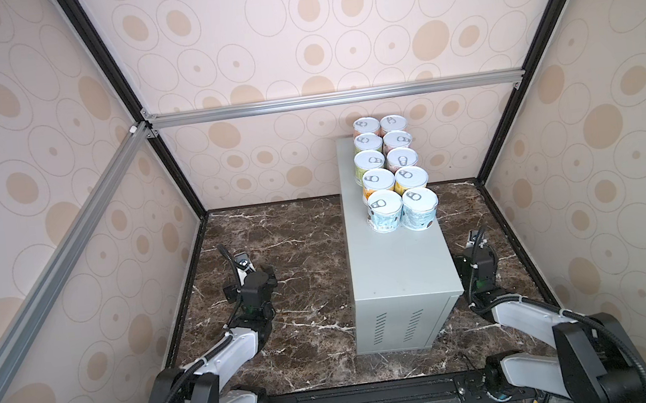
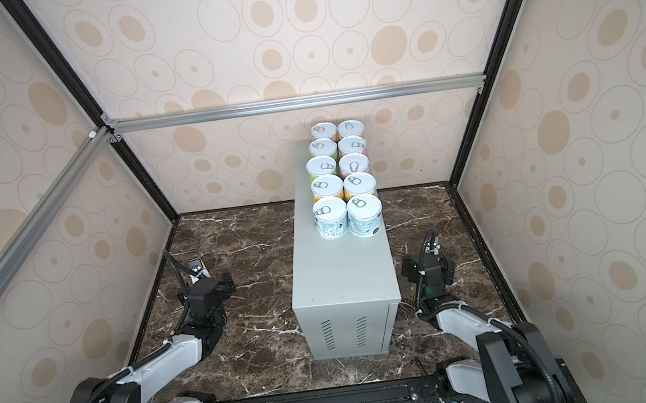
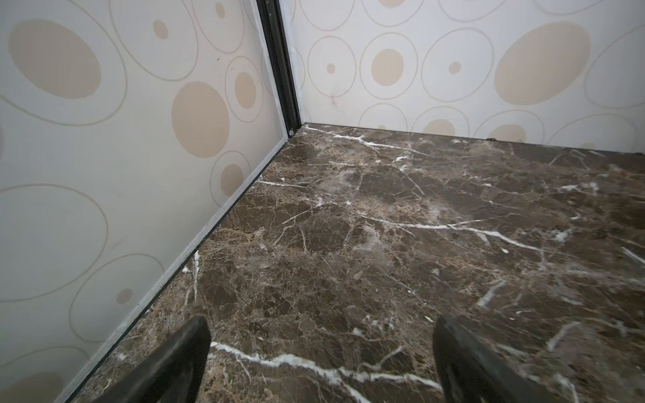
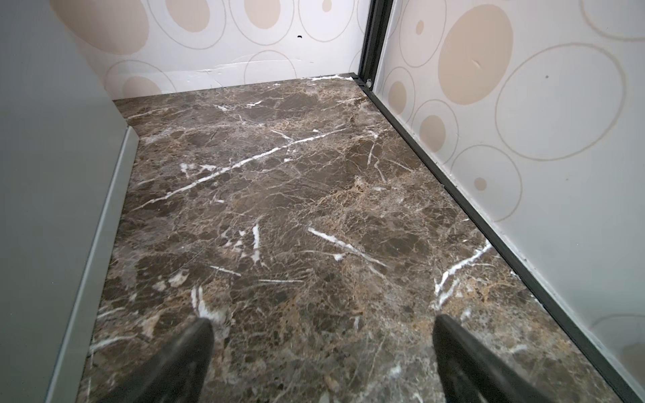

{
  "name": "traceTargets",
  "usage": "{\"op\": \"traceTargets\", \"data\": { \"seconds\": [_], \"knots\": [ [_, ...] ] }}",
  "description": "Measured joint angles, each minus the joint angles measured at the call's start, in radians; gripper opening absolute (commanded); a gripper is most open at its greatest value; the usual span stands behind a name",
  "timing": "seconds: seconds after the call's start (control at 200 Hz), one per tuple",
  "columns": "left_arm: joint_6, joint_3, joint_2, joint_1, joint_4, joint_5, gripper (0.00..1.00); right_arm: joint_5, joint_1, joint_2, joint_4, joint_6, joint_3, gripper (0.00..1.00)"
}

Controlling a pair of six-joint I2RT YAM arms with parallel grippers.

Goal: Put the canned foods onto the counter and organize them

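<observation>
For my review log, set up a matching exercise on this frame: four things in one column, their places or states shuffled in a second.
Things:
1. short silvery-lidded pale-blue-labelled cans
2. tall light-grey metal counter
3. left hand
4. right hand

Places or states:
A. open, grey counter wall alongside in its wrist view
B. stands on the dark brown marble surface, ten cans on top
C. near end of the two-wide can row
D. open over bare marble, no counter in its wrist view

Pairs: 1-C; 2-B; 3-D; 4-A
</observation>
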Motion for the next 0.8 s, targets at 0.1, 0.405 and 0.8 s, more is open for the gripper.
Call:
{"op": "traceTargets", "data": {
  "seconds": [0.1, 0.405, 0.8],
  "knots": [
    [0.025, -0.014, 0.082, 0.022, 0.106, 0.019, 0.99, -0.003, -0.013, 0.070, 0.025, -0.014, 0.029, 1.00],
    [0.116, -0.025, 0.251, 0.048, 0.352, 0.051, 0.99, -0.015, -0.063, 0.200, 0.106, -0.027, 0.066, 1.00],
    [0.151, -0.193, 0.273, 0.072, 0.692, 0.094, 0.99, -0.064, -0.069, 0.190, 0.269, -0.033, -0.026, 1.00]
  ]
}}
